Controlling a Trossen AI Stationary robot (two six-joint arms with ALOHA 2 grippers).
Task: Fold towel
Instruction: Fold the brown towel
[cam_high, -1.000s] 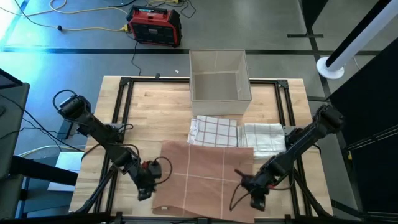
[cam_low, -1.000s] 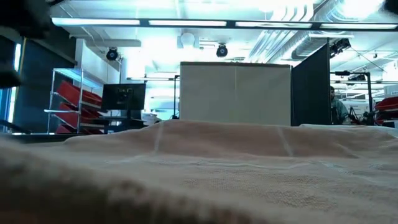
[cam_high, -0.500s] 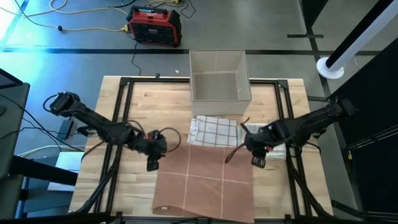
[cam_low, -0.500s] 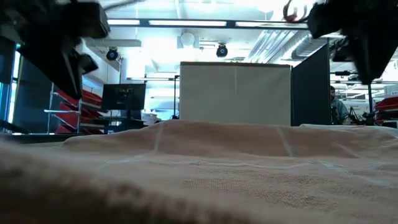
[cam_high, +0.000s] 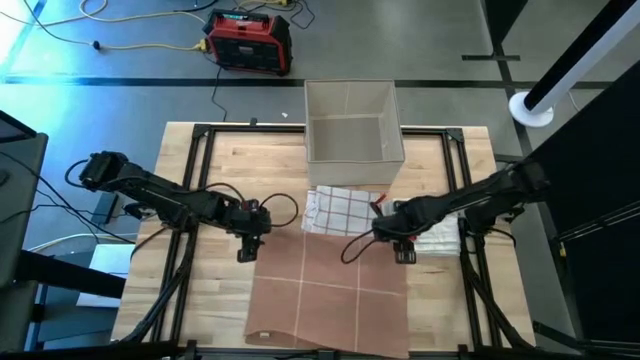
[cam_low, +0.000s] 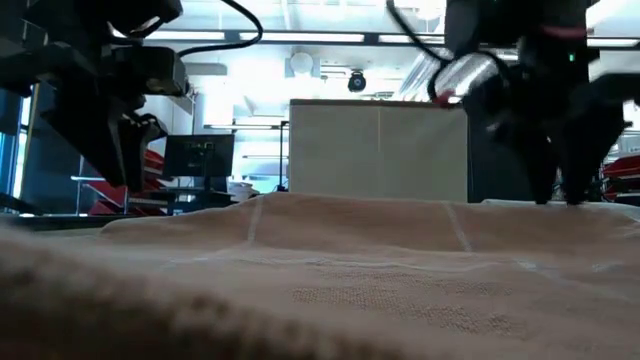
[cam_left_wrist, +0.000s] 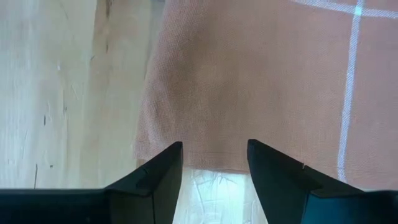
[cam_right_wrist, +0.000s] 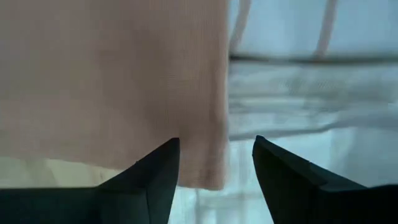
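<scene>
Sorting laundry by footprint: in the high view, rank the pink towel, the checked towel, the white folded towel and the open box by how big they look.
1. pink towel
2. open box
3. checked towel and white folded towel: not ranked, since both are partly covered.

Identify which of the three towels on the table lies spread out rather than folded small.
The brown towel with thin pale lines: it lies spread toward the table's front edge, while the checked towel and the white towel behind it are folded small.

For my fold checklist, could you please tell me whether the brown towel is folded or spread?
Spread: the brown towel lies flat in a single layer, not yet folded.
</scene>
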